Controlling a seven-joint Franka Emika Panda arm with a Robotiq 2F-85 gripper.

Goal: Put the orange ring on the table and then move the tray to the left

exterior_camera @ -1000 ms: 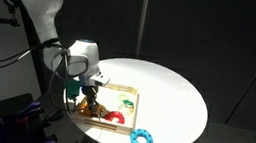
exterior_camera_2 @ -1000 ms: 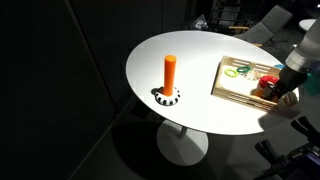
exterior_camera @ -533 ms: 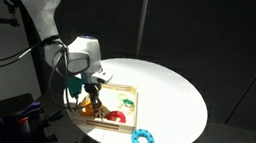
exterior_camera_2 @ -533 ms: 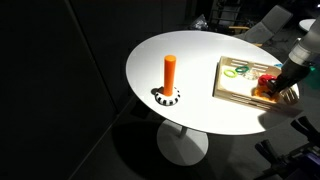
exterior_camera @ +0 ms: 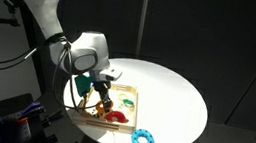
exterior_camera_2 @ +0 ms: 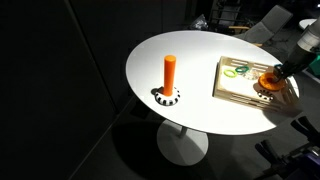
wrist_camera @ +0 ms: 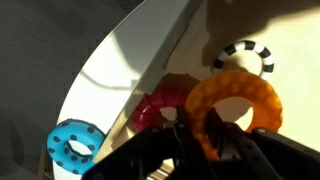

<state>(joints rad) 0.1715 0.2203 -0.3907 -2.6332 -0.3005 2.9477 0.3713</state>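
Item: orange ring [wrist_camera: 236, 86], being pinched by its rim in the tool [exterior_camera: 102, 93], whose fingers are closing narrow on it, hanging just above the tray [exterior_camera: 126, 86]. Bare desk [exterior_camera: 180, 99] is lying past the tray's rim. Blue ring [exterior_camera: 143, 139] is sitting on the desk beside the tray, and a red piece [wrist_camera: 158, 108] is lying beneath the tool. An orange peg [exterior_camera_2: 170, 72] is standing well apart.

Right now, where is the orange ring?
In the wrist view the orange ring is held in the gripper over the tray, with the red ring just beside it.
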